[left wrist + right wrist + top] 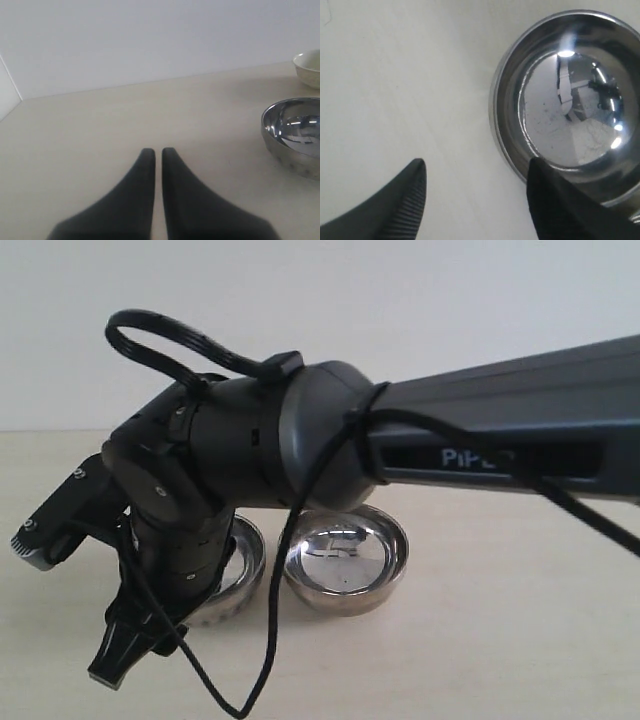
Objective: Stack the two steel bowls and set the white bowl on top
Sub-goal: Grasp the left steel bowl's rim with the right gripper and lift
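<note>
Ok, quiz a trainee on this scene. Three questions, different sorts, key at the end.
1. True or false: the ribbed steel bowl and the smooth steel bowl are already stacked.
2. The right gripper has its fingers: A) open, B) shut on a spoon, C) shut on nothing.
3. Fill in: the small bowl in the left wrist view is coloured ___.
Key: 1 false, they sit side by side. 2 A. 3 white.

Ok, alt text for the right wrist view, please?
An open black end effector hovers over a pale table, one finger overlapping the rim of an empty shiny round steel bowl. Bright room reflections show in its mirror-like floor.
</note>
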